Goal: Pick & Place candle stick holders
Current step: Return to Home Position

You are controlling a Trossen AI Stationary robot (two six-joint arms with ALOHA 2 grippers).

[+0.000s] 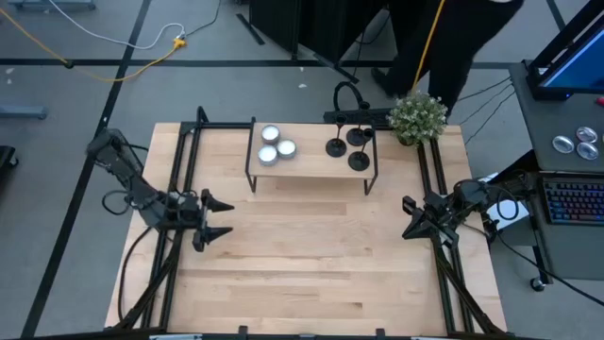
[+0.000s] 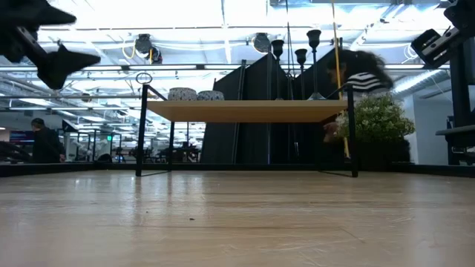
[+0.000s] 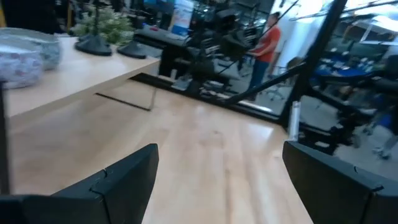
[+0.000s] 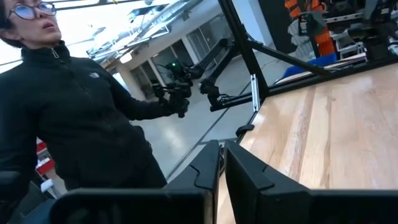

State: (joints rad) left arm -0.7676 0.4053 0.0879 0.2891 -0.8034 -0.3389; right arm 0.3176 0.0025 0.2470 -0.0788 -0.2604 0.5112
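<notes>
Bench (image 1: 311, 264): pale wood planks, smooth, low satin sheen. Shelf (image 1: 311, 165): same light wood top, thin black metal legs, matt. Candle stick holders (image 1: 336, 147): black, matt, material unclear. Round candles (image 1: 271, 134): pale tops, slight gleam. Left claw (image 3: 221, 149) and right claw (image 4: 221, 144): dark, hard plastic look, smooth, matt. Jacket (image 4: 74, 118) on person: black cloth, matt.

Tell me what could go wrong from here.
One: the three candle stick holders stand bunched on the shelf, one near its front edge; a knock to the shelf might topple them. Two: a person stands close to the right gripper, so a swing of that arm could strike them. The left gripper waits open at the left of the table.
</notes>
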